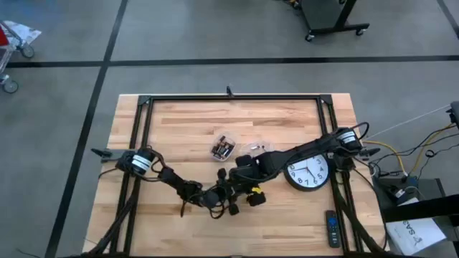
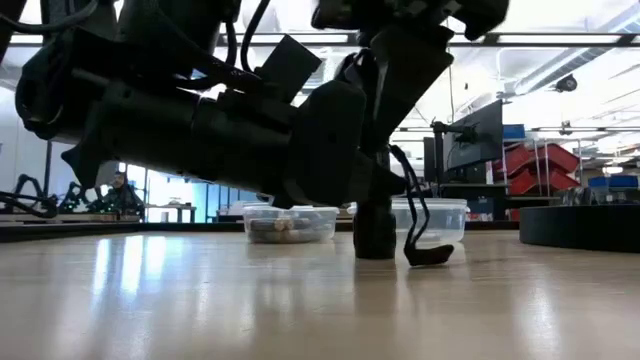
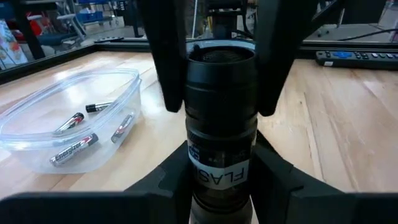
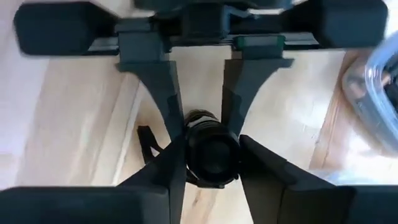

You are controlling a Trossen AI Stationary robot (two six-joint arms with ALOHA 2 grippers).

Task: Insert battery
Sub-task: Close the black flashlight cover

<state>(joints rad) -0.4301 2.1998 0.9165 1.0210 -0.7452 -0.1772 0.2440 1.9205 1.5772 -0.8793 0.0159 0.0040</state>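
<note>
Dark fingers (image 3: 171, 68) of the left gripper (image 3: 217, 180) clamp a black flashlight (image 3: 219, 124) upright on the wooden table (image 1: 186, 122), its open end facing up. From above, the right gripper (image 4: 205, 115) hangs over that open tube with its fingers drawn narrow beside the rim; whether a battery sits between them cannot be told. Both arms meet near the table's front middle, the left reaching in low from its side, the right stretched across past a wall clock (image 1: 308, 173). Spare batteries (image 3: 74, 140) lie in a clear plastic tub (image 3: 37, 118) just beside the flashlight; a remote control (image 1: 332, 229) rests near the front right corner. Risks, judged from here: the right fingers crowd the tube mouth, so a slight misalignment could jam a battery against the rim or knock the flashlight askew in the left grip. The dangling wrist strap (image 2: 428, 255) could also snag a finger.
</note>
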